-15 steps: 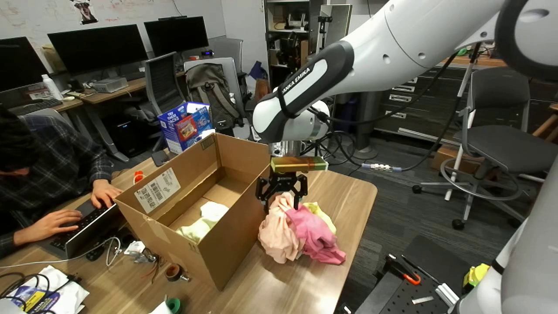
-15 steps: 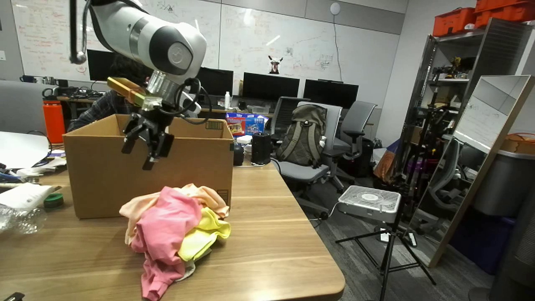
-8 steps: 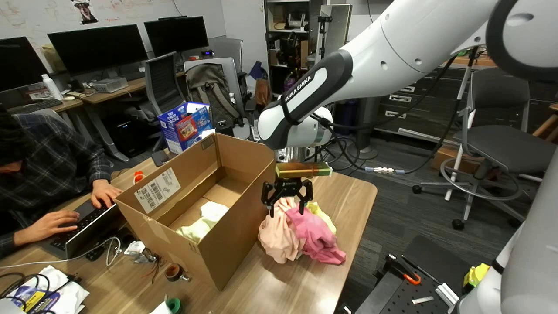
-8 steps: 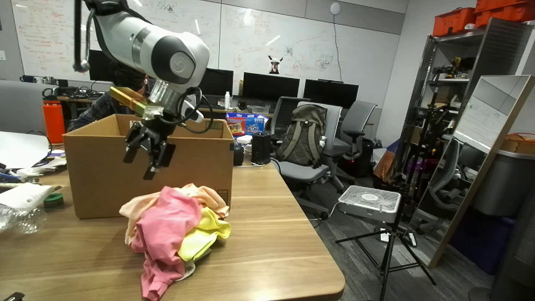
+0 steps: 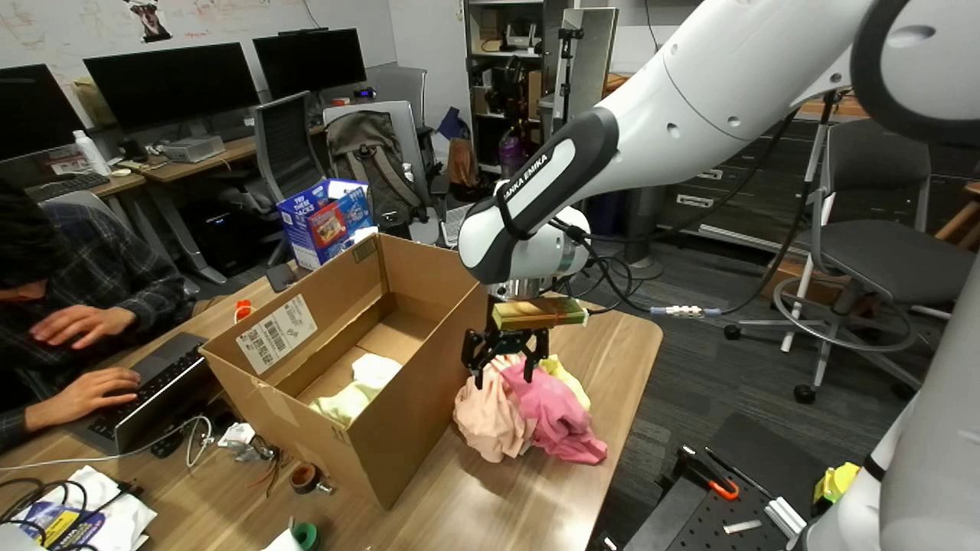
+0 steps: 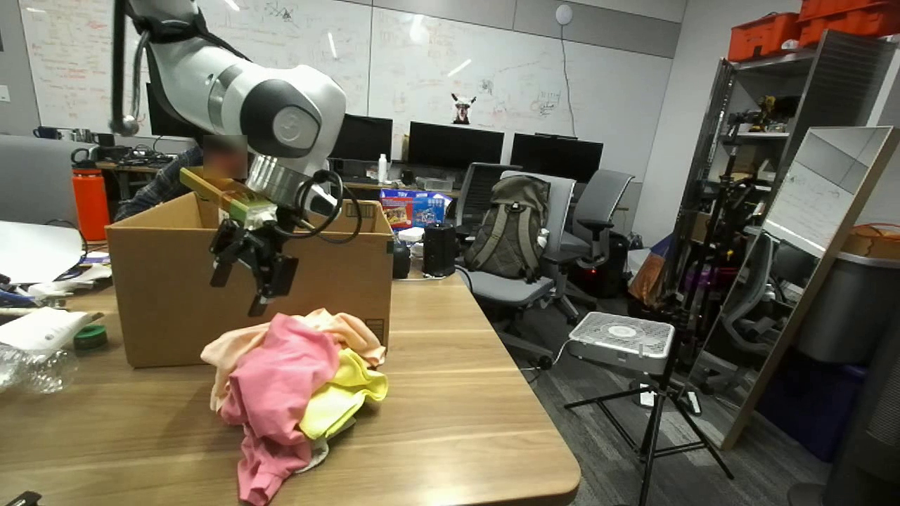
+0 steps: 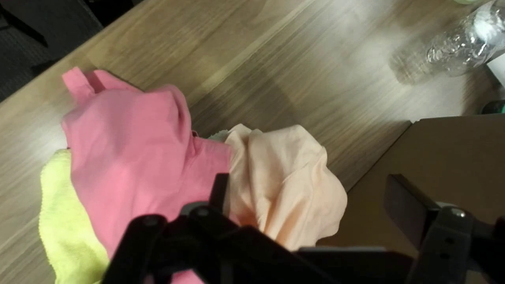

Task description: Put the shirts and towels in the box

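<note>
Claw (image 5: 504,378) hangs spread wide above the peach cloth (image 7: 296,177) and pink cloth (image 7: 130,154).

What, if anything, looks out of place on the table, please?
Crumpled clear plastic in the wrist view lies near the box; it looks like stray packaging rather than laundry. Cloths heaped beside the box look merely rumpled.
</note>
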You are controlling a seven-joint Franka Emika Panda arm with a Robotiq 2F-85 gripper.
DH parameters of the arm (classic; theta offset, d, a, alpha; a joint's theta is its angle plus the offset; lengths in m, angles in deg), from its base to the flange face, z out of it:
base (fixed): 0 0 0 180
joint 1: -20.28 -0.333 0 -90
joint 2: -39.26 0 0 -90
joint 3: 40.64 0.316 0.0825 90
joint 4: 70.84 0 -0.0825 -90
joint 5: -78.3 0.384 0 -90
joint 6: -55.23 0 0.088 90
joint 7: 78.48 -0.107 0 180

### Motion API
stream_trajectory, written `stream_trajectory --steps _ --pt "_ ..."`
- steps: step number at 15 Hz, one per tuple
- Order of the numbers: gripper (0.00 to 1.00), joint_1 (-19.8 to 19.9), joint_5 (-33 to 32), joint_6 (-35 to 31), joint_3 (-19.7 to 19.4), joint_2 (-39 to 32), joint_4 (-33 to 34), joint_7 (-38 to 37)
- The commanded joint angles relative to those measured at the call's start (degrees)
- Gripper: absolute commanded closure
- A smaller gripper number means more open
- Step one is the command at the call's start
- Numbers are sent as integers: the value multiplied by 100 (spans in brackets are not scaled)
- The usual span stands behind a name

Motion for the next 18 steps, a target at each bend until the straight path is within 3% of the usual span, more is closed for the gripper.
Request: stream_trajectory --steps 1,18 --pt "0 90 69 -525 -33 -90 -66 265" --pt "0 130 -791 -1168 -128 -431 -470 267"
